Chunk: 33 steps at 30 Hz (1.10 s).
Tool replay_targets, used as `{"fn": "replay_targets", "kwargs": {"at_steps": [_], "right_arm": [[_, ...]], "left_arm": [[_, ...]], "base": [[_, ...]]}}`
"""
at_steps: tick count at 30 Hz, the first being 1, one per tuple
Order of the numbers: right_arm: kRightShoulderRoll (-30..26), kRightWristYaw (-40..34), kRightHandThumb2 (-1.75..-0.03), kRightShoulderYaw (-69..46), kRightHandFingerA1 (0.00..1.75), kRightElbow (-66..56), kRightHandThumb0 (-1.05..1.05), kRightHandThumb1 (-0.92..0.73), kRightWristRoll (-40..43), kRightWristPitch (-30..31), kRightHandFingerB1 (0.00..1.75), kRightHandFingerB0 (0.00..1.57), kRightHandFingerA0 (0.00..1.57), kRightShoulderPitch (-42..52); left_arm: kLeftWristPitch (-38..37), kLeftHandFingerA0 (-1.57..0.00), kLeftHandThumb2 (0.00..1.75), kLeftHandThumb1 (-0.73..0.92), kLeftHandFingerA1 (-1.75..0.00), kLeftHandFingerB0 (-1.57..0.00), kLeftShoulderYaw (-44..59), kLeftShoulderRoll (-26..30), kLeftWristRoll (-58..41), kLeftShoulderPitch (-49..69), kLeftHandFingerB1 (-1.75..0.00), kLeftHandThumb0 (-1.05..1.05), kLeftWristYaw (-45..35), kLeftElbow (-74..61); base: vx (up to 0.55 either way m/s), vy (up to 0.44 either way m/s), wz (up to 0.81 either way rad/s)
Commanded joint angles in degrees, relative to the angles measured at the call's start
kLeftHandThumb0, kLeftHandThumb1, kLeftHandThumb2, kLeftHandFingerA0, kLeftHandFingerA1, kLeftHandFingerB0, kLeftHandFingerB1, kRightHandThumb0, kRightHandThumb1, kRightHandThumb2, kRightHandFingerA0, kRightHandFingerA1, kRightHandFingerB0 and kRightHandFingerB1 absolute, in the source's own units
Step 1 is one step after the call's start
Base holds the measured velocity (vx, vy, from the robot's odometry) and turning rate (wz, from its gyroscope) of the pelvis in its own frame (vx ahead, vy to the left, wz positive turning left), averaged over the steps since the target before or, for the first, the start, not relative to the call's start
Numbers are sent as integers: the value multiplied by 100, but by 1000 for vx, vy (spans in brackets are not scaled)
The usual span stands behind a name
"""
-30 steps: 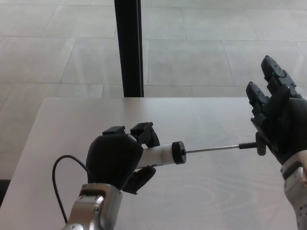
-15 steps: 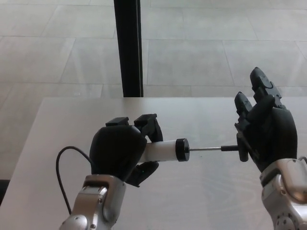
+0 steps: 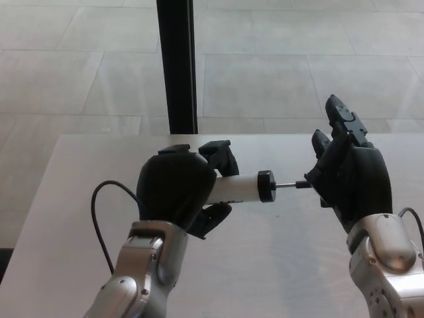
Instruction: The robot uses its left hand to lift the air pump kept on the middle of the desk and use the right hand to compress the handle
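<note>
1. Air pump [image 3: 244, 187]: white cylinder with a black end cap, held level above the middle of the desk, clear of the surface. A thin metal rod runs from the cap toward the right; only a short length of it shows.
2. Pump handle [image 3: 315, 187]: black crosspiece at the rod's far end, lying against the palm of the right hand and mostly hidden by it.
3. Left hand [image 3: 179, 193]: black, fingers and thumb wrapped around the rear of the pump cylinder, gripping it firmly. Silver forearm enters from the lower left.
4. Right hand [image 3: 351, 177]: black, palm pressed flat on the handle, fingers extended upward and apart rather than curled around it. Silver wrist below.
5. Desk [image 3: 278, 265]: pale, light-grained top, spanning most of the lower picture.
6. Cable [image 3: 99, 218]: thin black loop beside the left forearm, above the desk.
7. Post [image 3: 176, 66]: black upright behind the desk's far edge.
8. Floor [image 3: 298, 59]: large light tiles beyond the desk.
</note>
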Motion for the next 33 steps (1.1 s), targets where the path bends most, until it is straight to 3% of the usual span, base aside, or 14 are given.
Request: {"fn": "replay_targets", "kwargs": {"at_steps": [1,6,7,8,9,13,14,18,20,25,29,30,31,33], "right_arm": [[43,-101,-135,66,12,106,-97,-92,-150,158,6,0,0,-200],[65,-181,-135,37,12,162,-97,-92,-204,209,5,0,0,-352],[60,-179,-135,25,12,198,-98,-92,-208,194,4,0,0,-385],[55,-178,-135,24,12,212,-98,-92,-215,191,4,0,0,-403],[35,-169,-136,41,14,206,-97,-92,-238,211,5,0,0,-425],[32,-145,-136,49,13,188,-97,-92,-248,184,5,0,0,-431],[34,-126,-136,45,13,177,-98,-92,-235,180,4,0,0,-432],[21,-128,-136,34,11,153,-97,-92,-259,258,4,0,0,-488],[48,-134,-135,31,9,152,-97,-92,-250,283,4,0,0,-506],[38,-104,-135,17,12,221,-94,-92,-254,209,7,0,0,-471],[-60,-13,-136,-273,13,173,-98,-92,-53,82,6,0,0,-461],[-140,-24,-135,-420,13,147,-97,-92,-25,111,6,0,0,-487],[-235,-14,-134,-542,12,109,-95,-92,-16,152,7,0,0,-498],[-529,0,-132,-943,12,5,-94,-92,85,268,8,0,0,-541]], "left_arm": [[406,-120,116,53,-136,-92,-151,-98,192,-276,-113,-22,-200,50],[627,-104,112,54,-145,-90,-242,-164,228,-409,-67,-18,-315,58],[661,-119,116,54,-128,-88,-283,-167,249,-451,-90,-19,-366,69],[672,-119,116,54,-128,-88,-304,-161,254,-472,-90,-19,-390,64],[708,-98,113,53,-159,-90,-332,-167,282,-524,-87,-19,-398,82],[818,-96,106,56,-157,-88,-361,-205,299,-618,-75,-17,-438,107],[799,-100,105,57,-137,-88,-361,-213,272,-652,-72,-16,-407,137],[956,-94,75,73,-151,-80,-542,-196,452,-811,-61,-27,-581,134],[989,-91,64,77,-163,-85,-603,-248,501,-847,-84,-33,-472,190],[999,-92,67,69,-164,-86,-702,-223,539,-866,-78,-23,-465,240],[1013,-95,104,55,-162,-88,-620,-206,423,-708,-72,-17,-441,209],[956,-96,103,57,-167,-89,-605,-121,391,-628,-76,-15,-478,161],[913,-91,101,58,-175,-81,-589,-62,358,-556,-136,-16,-486,143],[922,-89,99,61,-175,-77,-571,66,281,-346,-147,-19,-671,82]], "base": [[0,0,0],[0,0,0],[0,0,0],[0,0,0],[0,0,0],[0,0,0],[0,0,0],[0,0,0],[0,0,0],[0,0,0],[0,0,0],[0,0,0],[0,0,0],[0,0,0]]}}
